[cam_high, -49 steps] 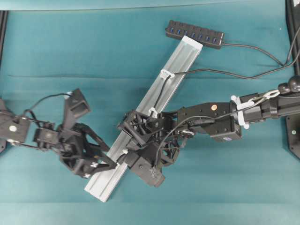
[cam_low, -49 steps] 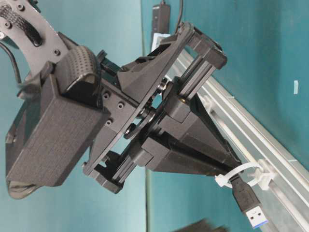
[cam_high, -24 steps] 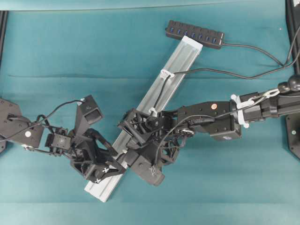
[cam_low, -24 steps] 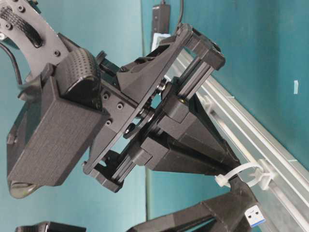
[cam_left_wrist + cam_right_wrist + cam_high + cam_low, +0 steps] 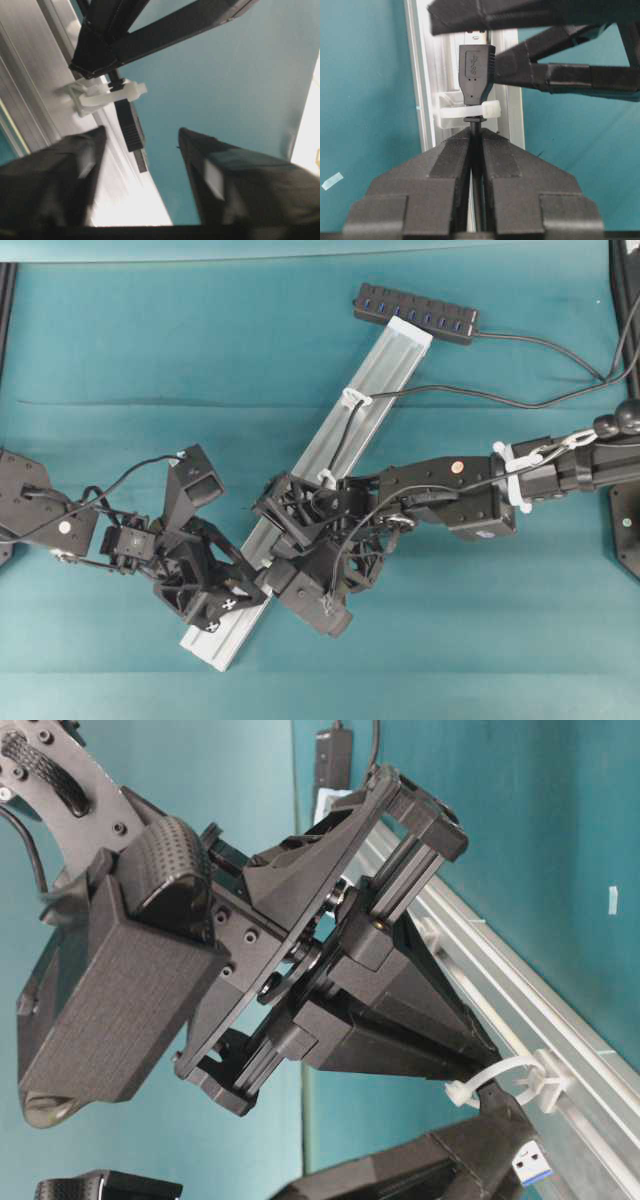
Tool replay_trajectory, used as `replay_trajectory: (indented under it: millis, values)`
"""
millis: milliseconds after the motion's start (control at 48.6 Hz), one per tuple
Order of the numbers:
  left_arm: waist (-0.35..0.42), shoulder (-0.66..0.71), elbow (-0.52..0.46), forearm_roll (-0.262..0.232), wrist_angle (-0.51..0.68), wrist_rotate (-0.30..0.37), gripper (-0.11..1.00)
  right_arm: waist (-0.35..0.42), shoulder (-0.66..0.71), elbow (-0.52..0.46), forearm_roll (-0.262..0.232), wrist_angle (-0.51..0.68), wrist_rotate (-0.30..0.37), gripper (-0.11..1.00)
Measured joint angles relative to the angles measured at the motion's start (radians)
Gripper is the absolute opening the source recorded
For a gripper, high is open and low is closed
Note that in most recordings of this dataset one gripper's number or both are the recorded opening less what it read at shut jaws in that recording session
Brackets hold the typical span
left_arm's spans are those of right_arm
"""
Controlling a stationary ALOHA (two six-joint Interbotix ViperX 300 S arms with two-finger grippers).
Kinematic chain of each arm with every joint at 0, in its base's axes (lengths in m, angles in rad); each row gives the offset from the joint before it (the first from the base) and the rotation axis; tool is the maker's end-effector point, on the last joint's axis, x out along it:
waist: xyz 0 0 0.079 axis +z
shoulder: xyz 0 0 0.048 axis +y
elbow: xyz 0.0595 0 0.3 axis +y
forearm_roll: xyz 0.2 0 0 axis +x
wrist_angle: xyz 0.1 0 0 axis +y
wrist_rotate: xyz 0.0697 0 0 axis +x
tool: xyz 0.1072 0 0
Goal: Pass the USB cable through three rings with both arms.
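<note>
USB trident logo on plug [image 5: 476, 72]; right hand [image 5: 476, 150] pinching cable, left hand [image 5: 142, 150] half-wide.

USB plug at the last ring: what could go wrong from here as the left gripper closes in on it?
The left gripper has its fingers either side of the USB plug, not yet touching; closing off-centre could knock it sideways. The plug has only just cleared the last ring, so a nudge might push it back through. The right gripper clamps the USB cable just behind the ring; pulling before it releases could strain the ring.
</note>
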Motion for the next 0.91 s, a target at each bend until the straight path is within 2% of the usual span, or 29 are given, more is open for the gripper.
replay_trajectory:
  millis: [123, 185, 905]
  values:
    - [0.000, 0.000, 0.000, 0.000, 0.002, 0.025, 0.21, 0.002, 0.000, 0.000, 0.000, 0.000, 0.000, 0.07]
    - [0.000, 0.000, 0.000, 0.000, 0.005, 0.032, 0.11, 0.002, 0.000, 0.000, 0.002, 0.000, 0.000, 0.07]
    - [0.000, 0.000, 0.002, 0.000, 0.015, 0.037, 0.11, 0.005, -0.002, 0.000, 0.000, 0.000, -0.002, 0.07]
